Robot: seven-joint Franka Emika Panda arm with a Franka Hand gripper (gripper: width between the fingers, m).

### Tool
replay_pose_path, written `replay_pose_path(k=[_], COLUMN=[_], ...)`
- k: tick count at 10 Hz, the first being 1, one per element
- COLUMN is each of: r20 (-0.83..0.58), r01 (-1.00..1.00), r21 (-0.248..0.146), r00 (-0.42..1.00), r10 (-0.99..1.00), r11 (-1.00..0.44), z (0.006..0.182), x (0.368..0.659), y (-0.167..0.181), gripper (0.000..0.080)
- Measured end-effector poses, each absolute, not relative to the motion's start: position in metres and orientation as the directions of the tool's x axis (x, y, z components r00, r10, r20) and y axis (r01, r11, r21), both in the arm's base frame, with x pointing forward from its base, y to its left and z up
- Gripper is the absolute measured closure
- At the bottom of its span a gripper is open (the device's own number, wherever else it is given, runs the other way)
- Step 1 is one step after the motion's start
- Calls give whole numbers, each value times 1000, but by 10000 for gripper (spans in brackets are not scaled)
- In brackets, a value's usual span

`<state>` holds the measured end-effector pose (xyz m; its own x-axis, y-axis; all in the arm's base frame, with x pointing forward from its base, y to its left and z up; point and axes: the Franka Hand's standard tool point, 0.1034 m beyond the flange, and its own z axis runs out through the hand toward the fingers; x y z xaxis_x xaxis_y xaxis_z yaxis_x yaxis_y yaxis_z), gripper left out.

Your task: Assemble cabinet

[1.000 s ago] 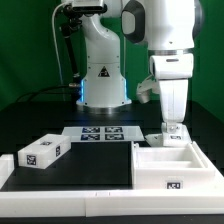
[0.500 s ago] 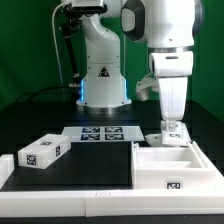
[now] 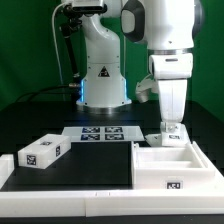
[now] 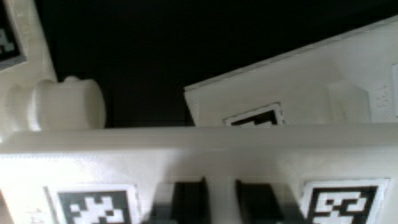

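White cabinet (image 3: 155,178) at the table's (image 3: 30,118) front edge; pincer (image 3: 171,130) over its far rim (grip: cannot tell).

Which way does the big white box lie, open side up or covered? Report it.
Open side up: in the exterior view the box shows a hollow between raised walls, uncovered.

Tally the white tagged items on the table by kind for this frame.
cabinet box: 1
small tagged panels: 3 (left panel; back panel below the gripper; angled panel beside it)
marker board: 1
Total: 5
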<state>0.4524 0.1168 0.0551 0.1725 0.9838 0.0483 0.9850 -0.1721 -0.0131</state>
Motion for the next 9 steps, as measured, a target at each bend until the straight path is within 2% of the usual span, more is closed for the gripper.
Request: replay_pose_path(k=[9], r20=[48], r01=[985], r21=[-12], r00=[170], r10=[984], r11=[-170], z=[56], x=[453], y=[117], gripper=[729])
